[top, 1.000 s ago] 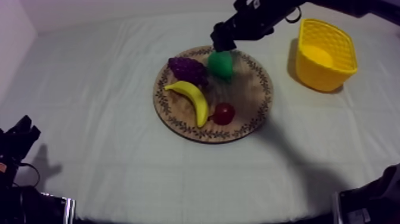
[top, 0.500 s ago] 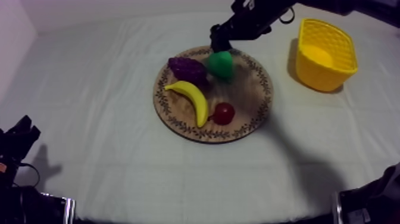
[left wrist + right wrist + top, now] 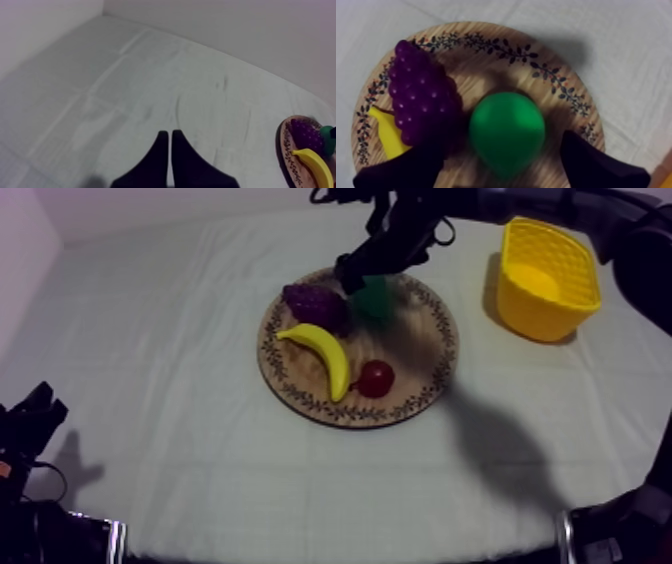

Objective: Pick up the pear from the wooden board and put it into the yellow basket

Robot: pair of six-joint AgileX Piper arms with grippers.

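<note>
The right gripper (image 3: 360,274) hangs released over the wooden board (image 3: 425,338). The green pear (image 3: 507,131) lies on the board just ahead of and between its spread fingers, narrower end toward the claw, with the bunch of grapes (image 3: 423,100) just beside it. The yellow basket (image 3: 548,283) stands well apart on this arm's side, while the left gripper (image 3: 170,145), clenched on nothing, rests far off.

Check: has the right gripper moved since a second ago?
Yes. The right gripper has shifted from the board's far rim toward the grapes, now straddling the pear, open.
</note>
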